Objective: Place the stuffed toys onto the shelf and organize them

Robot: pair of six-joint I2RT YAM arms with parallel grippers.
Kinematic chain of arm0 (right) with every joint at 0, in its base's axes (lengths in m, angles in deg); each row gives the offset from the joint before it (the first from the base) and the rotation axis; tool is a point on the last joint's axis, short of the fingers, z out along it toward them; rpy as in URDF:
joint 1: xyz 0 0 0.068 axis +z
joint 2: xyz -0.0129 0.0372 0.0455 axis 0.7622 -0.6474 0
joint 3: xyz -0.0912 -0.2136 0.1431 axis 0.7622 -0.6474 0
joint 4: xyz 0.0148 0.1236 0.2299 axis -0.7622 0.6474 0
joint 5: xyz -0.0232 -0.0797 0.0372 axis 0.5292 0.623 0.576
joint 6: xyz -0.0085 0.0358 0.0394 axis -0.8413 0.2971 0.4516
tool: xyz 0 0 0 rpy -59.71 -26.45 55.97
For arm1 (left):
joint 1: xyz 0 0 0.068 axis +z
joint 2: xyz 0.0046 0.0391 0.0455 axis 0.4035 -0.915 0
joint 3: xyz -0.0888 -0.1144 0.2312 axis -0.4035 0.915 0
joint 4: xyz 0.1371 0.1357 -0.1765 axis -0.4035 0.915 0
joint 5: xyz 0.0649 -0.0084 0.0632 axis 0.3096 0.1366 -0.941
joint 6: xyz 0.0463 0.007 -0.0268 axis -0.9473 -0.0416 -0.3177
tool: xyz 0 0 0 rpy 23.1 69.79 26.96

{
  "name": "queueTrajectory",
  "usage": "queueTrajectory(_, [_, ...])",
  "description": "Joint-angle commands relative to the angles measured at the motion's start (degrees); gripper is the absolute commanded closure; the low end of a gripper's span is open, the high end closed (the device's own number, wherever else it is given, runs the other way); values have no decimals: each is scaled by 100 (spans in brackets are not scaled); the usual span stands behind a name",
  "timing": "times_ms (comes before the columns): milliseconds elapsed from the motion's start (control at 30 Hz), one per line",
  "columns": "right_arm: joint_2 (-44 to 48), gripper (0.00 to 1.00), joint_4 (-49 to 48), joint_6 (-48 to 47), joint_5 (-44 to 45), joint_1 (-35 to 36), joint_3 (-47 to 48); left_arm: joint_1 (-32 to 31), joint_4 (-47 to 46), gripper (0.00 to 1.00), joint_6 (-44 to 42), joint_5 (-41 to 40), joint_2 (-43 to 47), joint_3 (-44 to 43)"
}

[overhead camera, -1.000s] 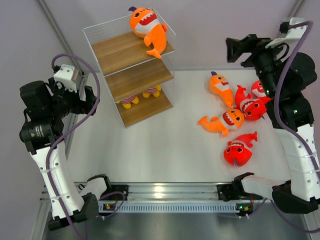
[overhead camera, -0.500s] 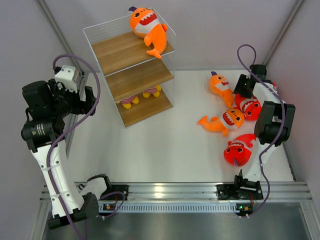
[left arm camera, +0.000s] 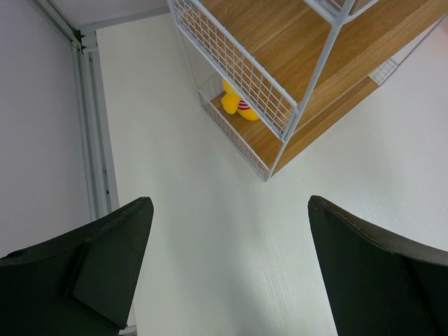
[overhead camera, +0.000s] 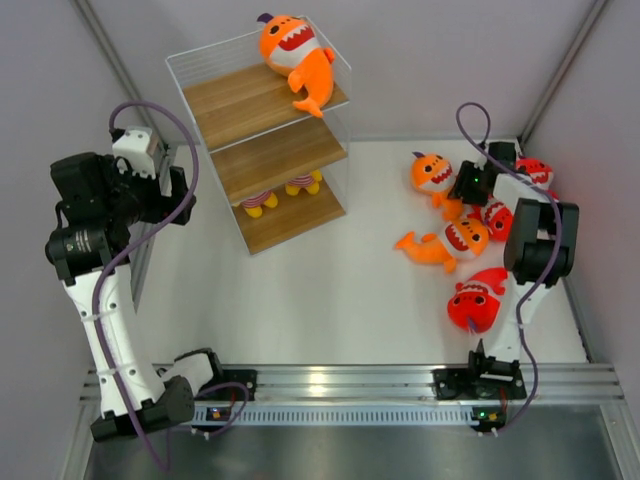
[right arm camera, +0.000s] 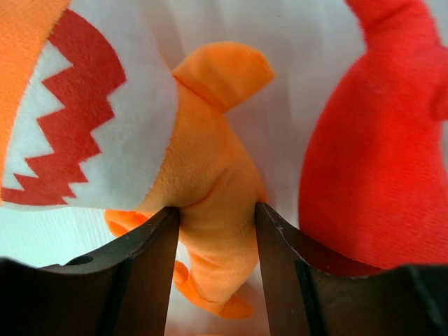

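**Right arm gripping a stuffed toy at the table's far right.**
The right arm stretches low and far. The right gripper [right arm camera: 213,217] is half closed, pinching the tail end of an orange shark [overhead camera: 432,172]. The left arm is raised left of the shelf [overhead camera: 275,160], with the left gripper [left arm camera: 229,203] spread wide and empty. A second orange shark [overhead camera: 295,50] lies on the top board, and yellow-footed figures [overhead camera: 280,192] are on the lowest.

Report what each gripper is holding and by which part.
The right gripper is closed on an orange shark, pinching its narrow tail section just behind the white belly. The left gripper is open and holds nothing.
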Motion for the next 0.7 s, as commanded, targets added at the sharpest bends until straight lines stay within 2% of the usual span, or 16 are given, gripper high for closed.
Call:
queueTrajectory(0, [210,52,-46,-318,270,356,0,-1,-169,2,92,99,-28,-39])
queueTrajectory(200, [51,40,-230,-476,481,673,-150,8,-169,2,118,311,-45,-162])
queueTrajectory(400, [-81,37,-213,-599,148,700,-167,8,-169,2,57,214,-1,-127])
queueTrajectory(467, [7,39,-371,-634,112,761,-369,-1,-160,2,74,249,-1,-109])
queueTrajectory(533, [42,46,-476,-634,173,761,-492,-1,-169,2,74,293,-1,-100])
queueTrajectory(567, [42,56,-511,-643,165,761,-519,-1,-169,2,74,285,-10,-100])
queueTrajectory(633, [25,70,-459,-626,156,937,-484,-1,-169,2,57,267,-1,-100])
queueTrajectory(667, [68,87,-416,-600,147,946,-466,-1,-169,2,39,250,-1,-100])
